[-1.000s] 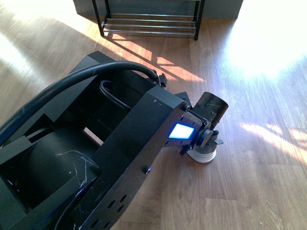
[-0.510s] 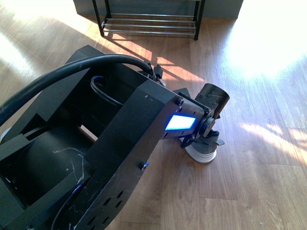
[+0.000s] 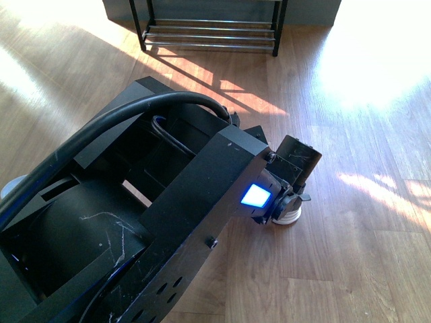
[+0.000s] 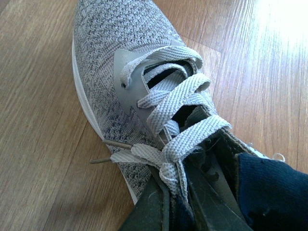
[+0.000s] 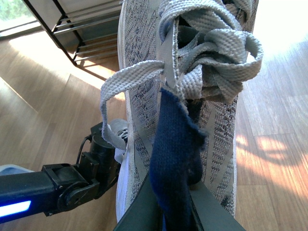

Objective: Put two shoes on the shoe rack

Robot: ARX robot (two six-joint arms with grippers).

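Observation:
One grey knit sneaker (image 4: 125, 62) with a white sole lies over the wood floor in the left wrist view. My left gripper (image 4: 175, 209) is shut on its navy tongue behind the laces. From the front only its white sole (image 3: 291, 215) peeks out under the left arm's wrist (image 3: 283, 182). My right gripper (image 5: 175, 211) is shut on the navy tongue of a second grey knit sneaker (image 5: 144, 72), held above the floor. The shoe rack (image 3: 209, 30), black frame with silver rods, stands at the far end of the floor and also shows as the rack (image 5: 79, 36) in the right wrist view.
The left arm's black body (image 3: 135, 215) and thick cable (image 3: 101, 128) fill the left half of the front view. The same arm (image 5: 57, 187), with its blue light, lies below the right-hand sneaker. Bright sun patches (image 3: 377, 60) fall on the wood floor.
The left arm's wrist has swung back and dropped lower over the sneaker. Less of the white sole shows in the front view now.

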